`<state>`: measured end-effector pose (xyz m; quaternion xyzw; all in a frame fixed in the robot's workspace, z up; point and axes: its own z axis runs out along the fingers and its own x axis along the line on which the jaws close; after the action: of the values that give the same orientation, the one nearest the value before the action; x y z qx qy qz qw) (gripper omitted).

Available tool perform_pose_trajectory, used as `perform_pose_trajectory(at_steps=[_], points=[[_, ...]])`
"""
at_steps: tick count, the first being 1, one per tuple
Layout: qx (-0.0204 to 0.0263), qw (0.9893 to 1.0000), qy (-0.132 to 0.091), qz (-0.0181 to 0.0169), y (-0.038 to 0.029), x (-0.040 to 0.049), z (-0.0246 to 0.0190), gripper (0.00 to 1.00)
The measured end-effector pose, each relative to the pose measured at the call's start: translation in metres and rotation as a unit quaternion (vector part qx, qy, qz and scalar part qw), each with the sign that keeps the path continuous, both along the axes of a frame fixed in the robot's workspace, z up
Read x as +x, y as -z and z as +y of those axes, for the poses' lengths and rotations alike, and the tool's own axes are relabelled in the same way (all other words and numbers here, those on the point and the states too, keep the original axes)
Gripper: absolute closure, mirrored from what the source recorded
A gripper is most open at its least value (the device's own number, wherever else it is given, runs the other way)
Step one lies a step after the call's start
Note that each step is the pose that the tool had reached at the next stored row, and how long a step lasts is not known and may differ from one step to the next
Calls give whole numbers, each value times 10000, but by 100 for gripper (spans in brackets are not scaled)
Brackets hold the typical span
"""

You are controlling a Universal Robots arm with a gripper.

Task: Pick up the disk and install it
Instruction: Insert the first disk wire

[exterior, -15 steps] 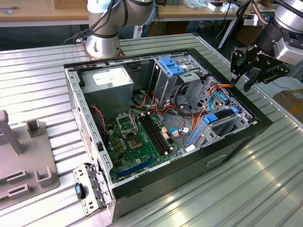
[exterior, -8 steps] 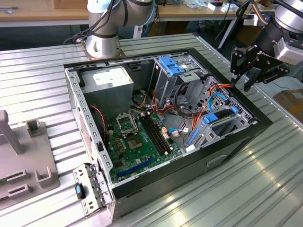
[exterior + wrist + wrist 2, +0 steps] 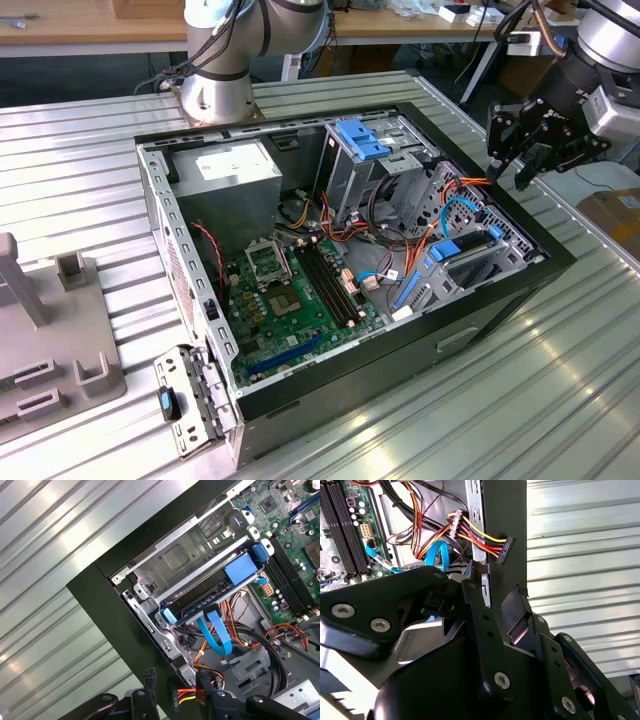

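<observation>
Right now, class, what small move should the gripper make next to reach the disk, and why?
Probably ease inward and down toward the disk. The open gripper hangs over the case wall, not touching the disk, which lies in the drive cage just inside that wall.

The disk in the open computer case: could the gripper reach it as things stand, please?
Probably yes: the gripper hovers open by the case rim, and the disk lies uncovered nearby, though blue cables crowd it.

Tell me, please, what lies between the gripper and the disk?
In the first wrist view, blue cables and orange-yellow wires lie between the gripper and the disk.
</observation>
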<state>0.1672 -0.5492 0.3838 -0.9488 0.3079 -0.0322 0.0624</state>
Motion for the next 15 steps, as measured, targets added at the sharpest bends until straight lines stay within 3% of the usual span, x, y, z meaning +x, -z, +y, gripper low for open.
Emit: perform_pose_trajectory(at_steps=[15], points=[[0, 10000, -4, 0, 29, 0, 9, 56]])
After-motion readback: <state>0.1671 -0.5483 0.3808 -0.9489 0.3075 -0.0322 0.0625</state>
